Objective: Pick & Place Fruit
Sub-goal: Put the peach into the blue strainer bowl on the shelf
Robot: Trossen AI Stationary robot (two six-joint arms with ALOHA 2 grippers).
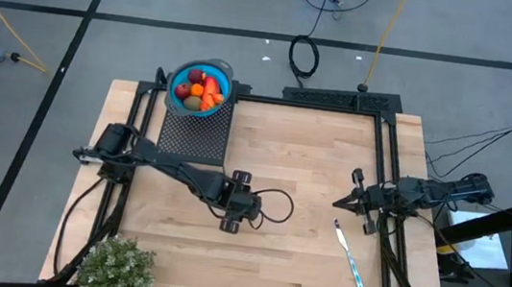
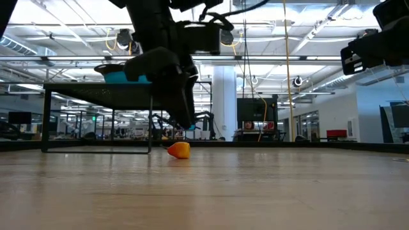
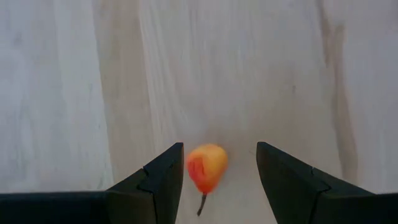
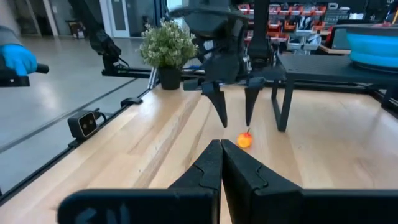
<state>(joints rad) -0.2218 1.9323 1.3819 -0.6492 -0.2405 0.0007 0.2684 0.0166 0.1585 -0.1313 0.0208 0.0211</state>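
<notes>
Most fruit [image 1: 200, 89] already sits in the blue bowl [image 1: 224, 69], while one orange piece [image 3: 207, 168] lies on the table between the left pincer's [image 3: 217, 168] spread fingers, not yet gripped; the right pincer [image 4: 221, 146] waits closed.

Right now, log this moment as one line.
left gripper: open, above orange fruit on table | right gripper: shut, idle | bowl: holds fruit

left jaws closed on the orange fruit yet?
No: in the left wrist view the small orange-red pear-shaped toy fruit lies on the wooden table between the left gripper's open jaws, with gaps either side.
</notes>
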